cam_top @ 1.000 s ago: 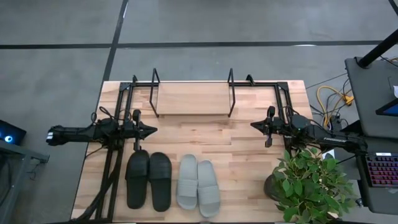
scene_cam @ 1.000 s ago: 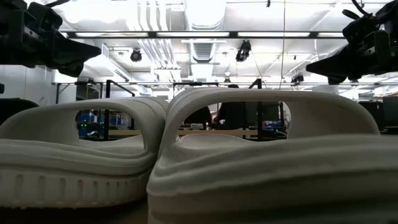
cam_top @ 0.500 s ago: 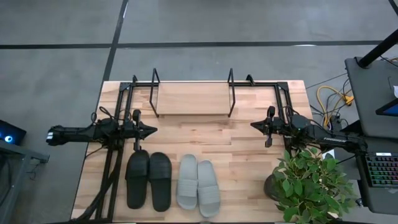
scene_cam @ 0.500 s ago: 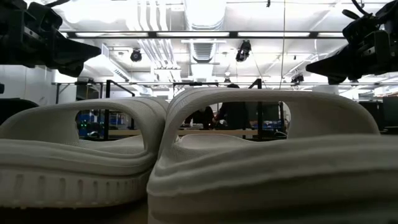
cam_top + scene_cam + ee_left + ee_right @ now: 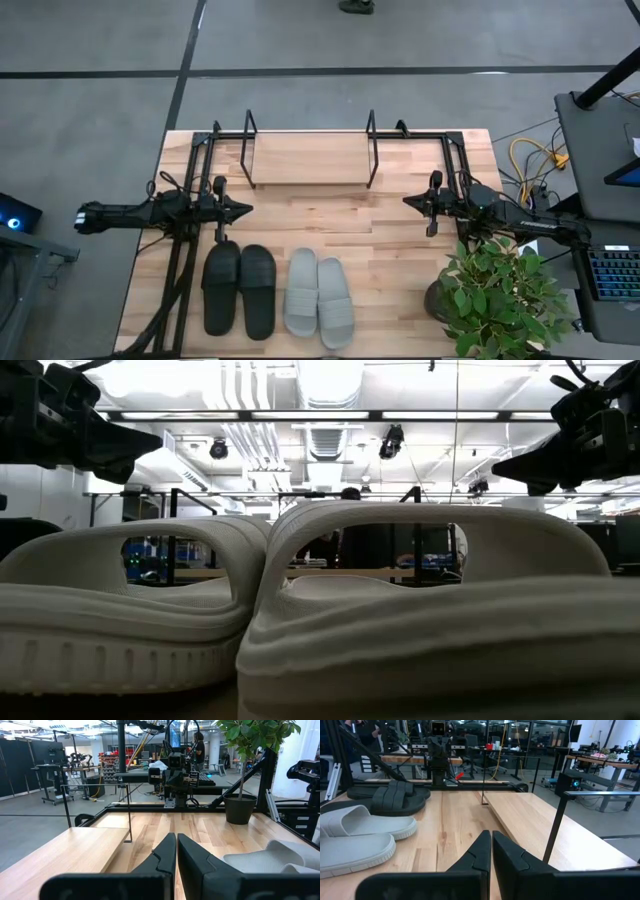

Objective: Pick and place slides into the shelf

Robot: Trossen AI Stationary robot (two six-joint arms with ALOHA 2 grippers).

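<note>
Two matte black slides [image 5: 240, 290] and two light grey slides [image 5: 318, 297] lie side by side on their soles at the table's near edge; the grey pair fills the low view [image 5: 330, 610]. The shelf [image 5: 308, 158], a black wire rack with a light wooden board, stands at the far edge. My left gripper [image 5: 247, 209] hovers shut above the table's left side, just beyond the black pair. My right gripper [image 5: 407, 201] hovers shut at the right side, level with it. Both point toward the table's middle and touch nothing.
A potted plant [image 5: 500, 295] stands at the table's near right corner, close under my right arm. Black frame rails [image 5: 185, 240] run along the table's left side. Bare wood [image 5: 320, 215] lies between the shelf and the slides.
</note>
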